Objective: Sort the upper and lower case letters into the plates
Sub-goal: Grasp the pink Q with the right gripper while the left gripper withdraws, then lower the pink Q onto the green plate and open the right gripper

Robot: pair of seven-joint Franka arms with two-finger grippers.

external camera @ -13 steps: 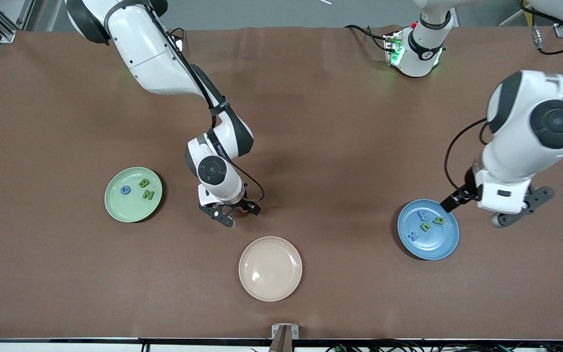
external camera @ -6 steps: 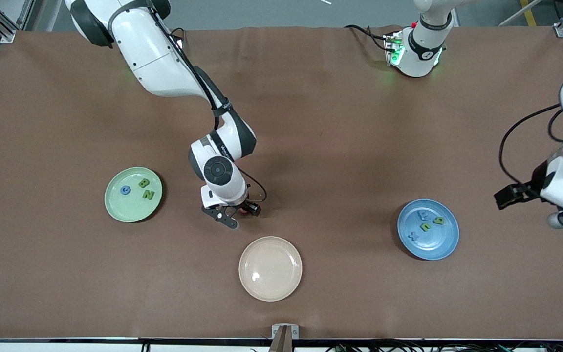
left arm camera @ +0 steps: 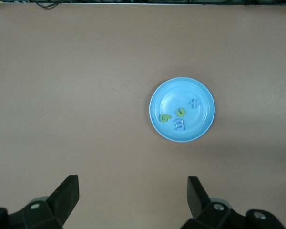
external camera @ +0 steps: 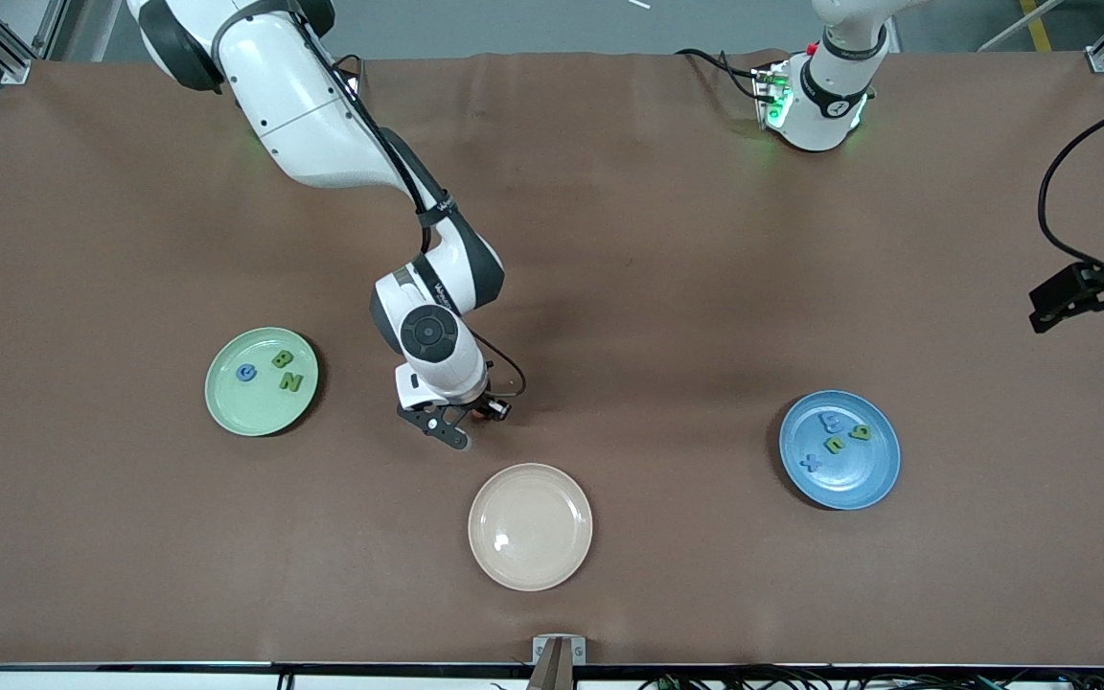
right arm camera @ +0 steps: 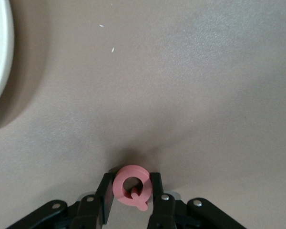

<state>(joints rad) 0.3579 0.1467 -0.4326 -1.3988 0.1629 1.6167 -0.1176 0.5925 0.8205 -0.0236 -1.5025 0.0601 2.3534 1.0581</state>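
The right gripper [right arm camera: 132,200] is closed on a pinkish-red letter Q [right arm camera: 130,186], which is pinched between its 2 fingers and held low over the bare brown table [external camera: 609,240], between the mint green plate [external camera: 226,407] and the cream-beige plate [external camera: 530,570]. In the front view this gripper [external camera: 475,414] is seen just beyond the cream-beige plate's rim, toward the robots' bases.

On the mint green plate 3 letters are lying: a blue letter [external camera: 246,373], a green B [external camera: 282,359] and a green N [external camera: 291,381].

The left gripper [left arm camera: 131,200] is held wide open and empty, high over the left arm's end of the table, well apart from the blue plate [left arm camera: 205,95]. In the front view its dark fingers are seen near the frame's right border.

In the blue plate [external camera: 873,479] 4 letters are gathered: a blue x [external camera: 809,463], a green n [external camera: 835,445], a green letter [external camera: 860,432] and a blue letter [external camera: 831,421].
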